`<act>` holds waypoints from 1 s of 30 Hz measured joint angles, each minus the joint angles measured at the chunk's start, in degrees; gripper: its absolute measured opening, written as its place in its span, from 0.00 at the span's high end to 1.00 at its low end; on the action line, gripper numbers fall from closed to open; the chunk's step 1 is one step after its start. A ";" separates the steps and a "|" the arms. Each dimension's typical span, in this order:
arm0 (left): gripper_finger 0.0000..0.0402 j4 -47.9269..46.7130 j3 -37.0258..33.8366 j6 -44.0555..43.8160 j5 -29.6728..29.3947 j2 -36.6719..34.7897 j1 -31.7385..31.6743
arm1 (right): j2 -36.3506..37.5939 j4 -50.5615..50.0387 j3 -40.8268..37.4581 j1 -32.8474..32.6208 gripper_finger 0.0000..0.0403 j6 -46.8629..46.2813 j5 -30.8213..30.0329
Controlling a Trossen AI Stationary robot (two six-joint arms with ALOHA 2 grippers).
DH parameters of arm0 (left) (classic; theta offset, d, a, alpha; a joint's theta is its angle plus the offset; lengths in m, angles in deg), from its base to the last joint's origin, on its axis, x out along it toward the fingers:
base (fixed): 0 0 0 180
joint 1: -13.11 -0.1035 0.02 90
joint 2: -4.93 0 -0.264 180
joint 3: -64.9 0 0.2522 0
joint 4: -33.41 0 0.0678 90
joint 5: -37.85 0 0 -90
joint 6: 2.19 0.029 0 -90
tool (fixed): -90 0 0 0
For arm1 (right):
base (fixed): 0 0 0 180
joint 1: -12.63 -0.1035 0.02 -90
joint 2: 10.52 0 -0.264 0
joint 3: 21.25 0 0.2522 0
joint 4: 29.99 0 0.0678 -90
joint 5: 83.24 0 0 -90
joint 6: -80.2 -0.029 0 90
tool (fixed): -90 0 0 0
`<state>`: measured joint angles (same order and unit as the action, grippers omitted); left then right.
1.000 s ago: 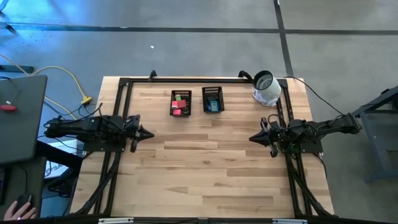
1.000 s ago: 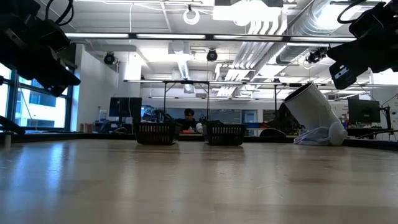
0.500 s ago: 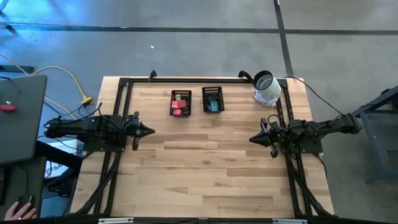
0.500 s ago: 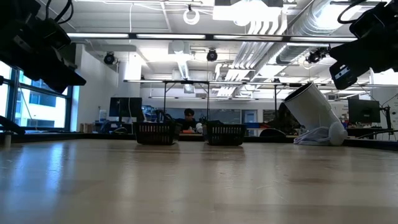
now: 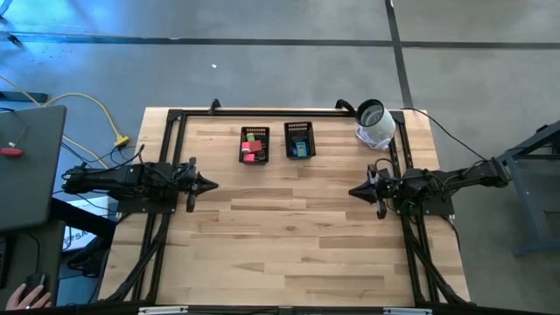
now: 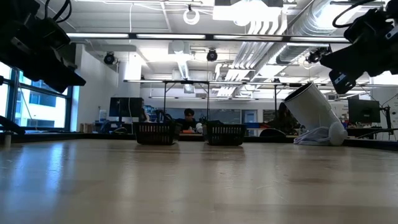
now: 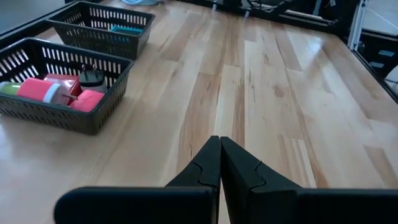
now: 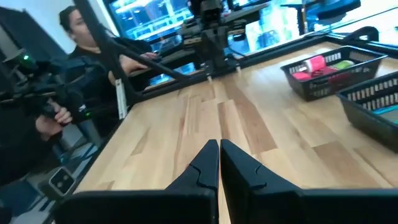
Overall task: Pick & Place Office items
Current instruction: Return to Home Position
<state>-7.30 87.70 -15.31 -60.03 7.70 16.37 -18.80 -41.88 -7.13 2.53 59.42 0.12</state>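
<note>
Light wooden plank bench [image 5: 289, 236] fills most of the overhead shot. The left end effector [image 5: 208, 185] hangs over the bench's left side, fingers pinched together on nothing. The right end effector [image 5: 354, 192] hangs over the right side, same deal: closed and empty. The two tips face each other, well apart. A white cylinder with a dark opening [image 5: 374, 124] leans tilted at the far right corner. Two black rectangular mesh trays sit side by side at the far middle. The left tray [image 5: 242, 149] holds the red, pink and green office items [image 5: 255, 150], and the right tray [image 5: 287, 140] holds the blue and teal ones [image 5: 300, 147].
</note>
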 joint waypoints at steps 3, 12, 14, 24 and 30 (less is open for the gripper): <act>1.00 1.18 -0.07 0.81 -0.23 0.02 0.00 | -0.04 1.05 0.00 0.00 0.99 -0.57 -1.54; 1.00 17.10 -0.03 3.20 0.14 -2.60 -0.04 | 0.01 17.90 -0.02 -0.01 0.99 9.40 3.18; 1.00 18.74 0.02 3.23 0.23 -2.56 -0.04 | 0.08 17.54 -0.02 -0.01 0.99 10.17 3.83; 1.00 16.84 0.04 3.28 0.16 -2.56 -0.04 | -0.03 10.17 -0.01 0.00 0.99 8.75 0.57; 1.00 16.56 0.04 3.19 0.14 -2.56 -0.04 | -0.03 10.32 -0.01 0.00 0.99 8.64 0.72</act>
<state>9.27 87.74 -12.12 -59.90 5.14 16.33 -18.84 -31.56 -7.14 2.53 68.06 0.85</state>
